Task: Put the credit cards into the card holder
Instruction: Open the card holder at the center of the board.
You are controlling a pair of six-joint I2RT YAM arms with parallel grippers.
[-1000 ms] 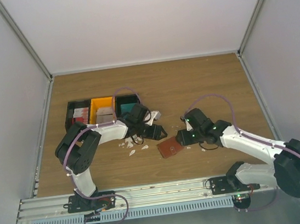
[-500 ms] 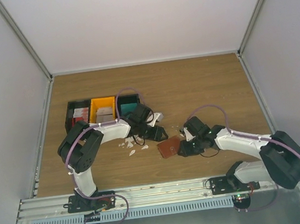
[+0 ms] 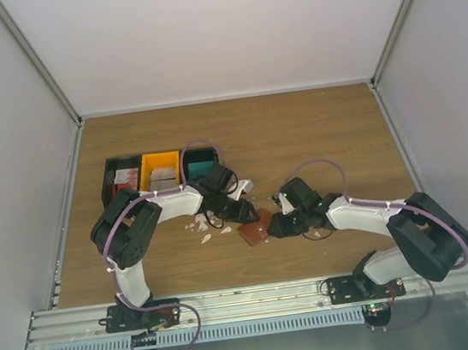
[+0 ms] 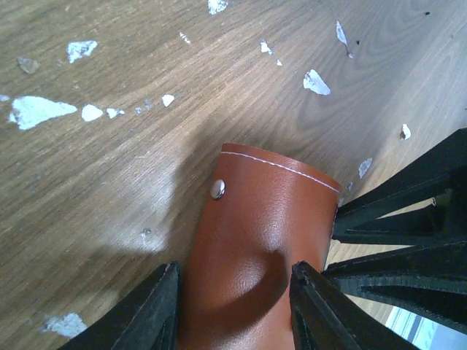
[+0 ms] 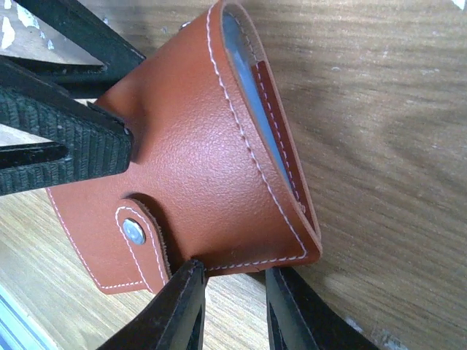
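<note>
The card holder (image 3: 253, 232), a reddish-brown leather wallet with a snap, stands folded and bowed on the wood between both grippers. My left gripper (image 3: 241, 214) straddles it, and in the left wrist view the leather (image 4: 255, 240) fills the gap between the fingers (image 4: 157, 310). My right gripper (image 5: 233, 275) pinches the wallet's stitched lower edge (image 5: 211, 168) at its fingertips. A bluish card edge (image 5: 244, 76) shows inside the fold. More credit cards lie in the bins: red and white (image 3: 123, 183), pale (image 3: 163, 178), teal (image 3: 199, 167).
A row of three bins, black (image 3: 110, 167), orange (image 3: 161, 157) and black (image 3: 199, 152), stands behind the left arm. Small white scraps (image 3: 199, 224) litter the wood left of the wallet. The left gripper's ribbed black fingers (image 5: 58, 142) crowd the wallet's far side.
The wallet lay flat a second ago; now it is folded up and has shifted left. The right gripper slid left onto it and narrowed. The left jaws closed in on it.
</note>
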